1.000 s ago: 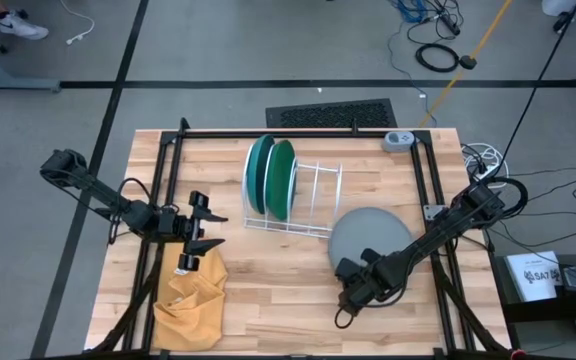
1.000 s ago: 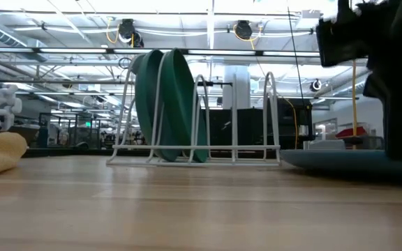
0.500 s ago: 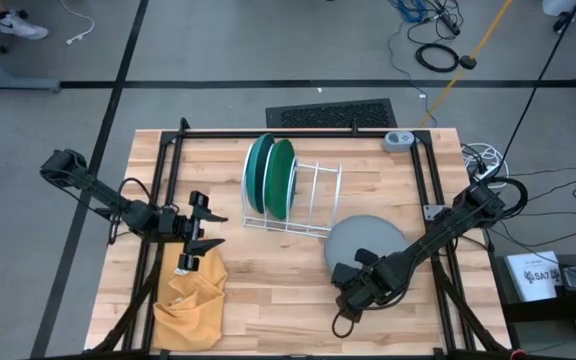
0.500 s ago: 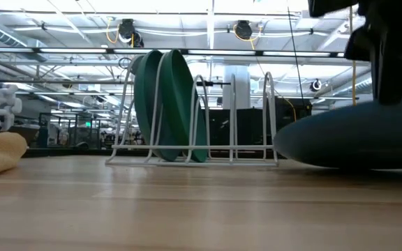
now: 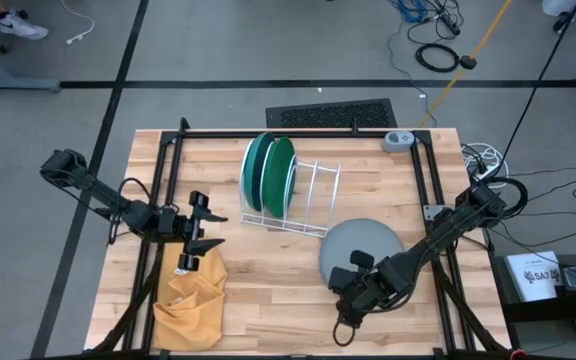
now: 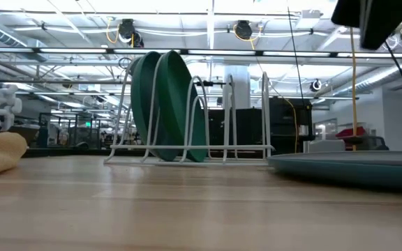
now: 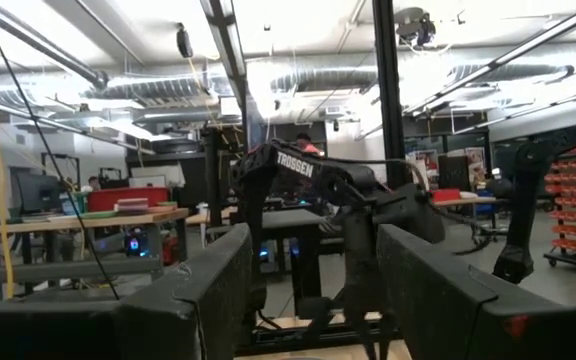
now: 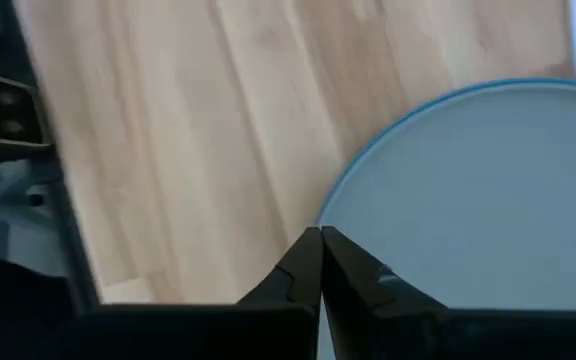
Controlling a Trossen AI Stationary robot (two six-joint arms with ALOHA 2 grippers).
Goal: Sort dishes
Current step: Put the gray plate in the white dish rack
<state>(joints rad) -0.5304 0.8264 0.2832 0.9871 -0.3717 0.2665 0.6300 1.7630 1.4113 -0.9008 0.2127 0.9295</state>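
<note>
We see a pale plank table (image 5: 268, 290) under a workshop ceiling. The right tool (image 8: 320, 262), fingers pressed together, hovers above the near rim of the light blue plate (image 8: 478, 190), lying flat ahead of it. The left tool (image 5: 200, 228) waits spread beside the yellow cloth (image 5: 190, 295).

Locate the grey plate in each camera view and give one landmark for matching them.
High view: the grey plate lies right of centre, its near edge at the right gripper.
Low view: it shows edge-on at the lower right.
Left wrist view: not in it.
Right wrist view: it fills the right side, its rim below the fingertips.
Shared landmark: the white wire rack, beside the plate in the high and low views.
</note>
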